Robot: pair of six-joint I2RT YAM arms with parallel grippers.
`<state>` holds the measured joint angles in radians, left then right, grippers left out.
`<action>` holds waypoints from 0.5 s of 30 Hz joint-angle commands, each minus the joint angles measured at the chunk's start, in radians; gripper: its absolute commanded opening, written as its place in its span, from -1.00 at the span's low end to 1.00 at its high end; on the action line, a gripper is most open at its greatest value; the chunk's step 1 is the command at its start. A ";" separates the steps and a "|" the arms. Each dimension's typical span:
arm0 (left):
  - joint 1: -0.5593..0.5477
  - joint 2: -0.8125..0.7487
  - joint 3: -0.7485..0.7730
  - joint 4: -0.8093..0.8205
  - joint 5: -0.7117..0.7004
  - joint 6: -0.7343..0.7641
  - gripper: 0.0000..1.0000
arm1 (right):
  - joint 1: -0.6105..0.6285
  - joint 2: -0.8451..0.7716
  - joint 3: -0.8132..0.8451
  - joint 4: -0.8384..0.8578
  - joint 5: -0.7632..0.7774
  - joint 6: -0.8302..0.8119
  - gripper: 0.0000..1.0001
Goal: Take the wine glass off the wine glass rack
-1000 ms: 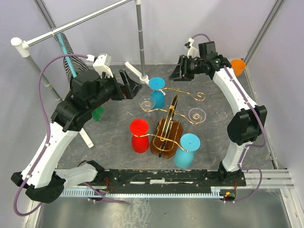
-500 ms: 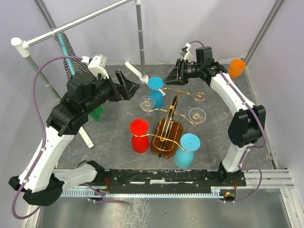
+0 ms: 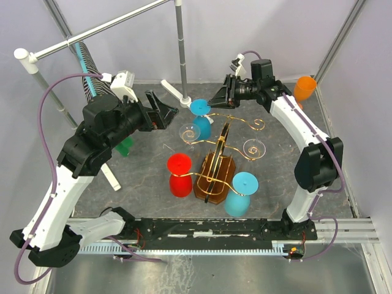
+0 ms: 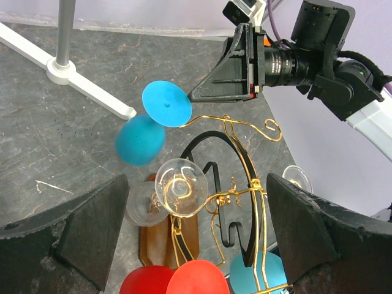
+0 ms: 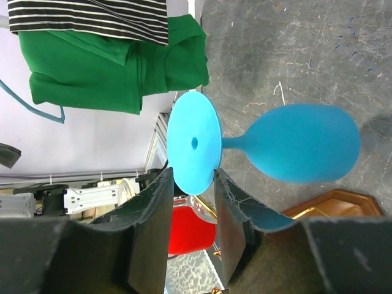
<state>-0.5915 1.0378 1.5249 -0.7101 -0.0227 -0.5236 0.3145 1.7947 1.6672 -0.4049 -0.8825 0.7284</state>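
Observation:
The gold wire rack (image 3: 215, 160) on its brown wooden base stands mid-table with several glasses hanging upside down: blue (image 3: 202, 125), red (image 3: 179, 174), light blue (image 3: 240, 193) and two clear ones (image 3: 190, 133). My right gripper (image 3: 215, 100) is open, its fingertips at the rim of the blue glass's round foot (image 3: 201, 108). In the right wrist view the gripper (image 5: 193, 177) flanks the lower edge of that foot (image 5: 195, 131). My left gripper (image 3: 164, 110) is wide open and empty, left of the rack. In its wrist view (image 4: 197, 184) it looks down on a clear glass (image 4: 181, 187).
A grey pole frame (image 3: 180, 49) with a white T foot stands behind the rack. An orange cup (image 3: 305, 87) sits at the back right. Green cloth (image 3: 125, 147) and a striped cloth (image 3: 90, 64) are at the left.
My right gripper has moved left, from behind the rack up to the blue glass's foot. My left gripper has barely moved, still open.

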 commanded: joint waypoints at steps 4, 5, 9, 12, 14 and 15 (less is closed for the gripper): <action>-0.005 -0.011 0.018 0.014 -0.002 -0.016 0.98 | 0.021 -0.022 0.006 0.002 -0.019 -0.037 -0.19; -0.005 -0.012 0.018 0.014 -0.003 -0.016 0.98 | 0.023 -0.020 0.006 0.007 -0.021 -0.033 -0.24; -0.006 -0.011 0.023 0.014 -0.004 -0.013 0.98 | 0.028 -0.016 0.002 0.032 -0.024 -0.011 -0.37; -0.005 -0.008 0.023 0.014 -0.001 -0.013 0.98 | 0.034 -0.003 0.010 0.027 -0.021 -0.011 -0.37; -0.005 -0.007 0.026 0.013 0.000 -0.011 0.98 | 0.033 0.001 0.010 0.020 -0.015 -0.018 -0.37; -0.005 -0.007 0.026 0.014 0.001 -0.009 0.98 | 0.033 0.001 0.008 0.020 -0.012 -0.023 -0.37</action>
<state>-0.5915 1.0378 1.5249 -0.7101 -0.0238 -0.5236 0.3405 1.7950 1.6669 -0.4137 -0.8825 0.7139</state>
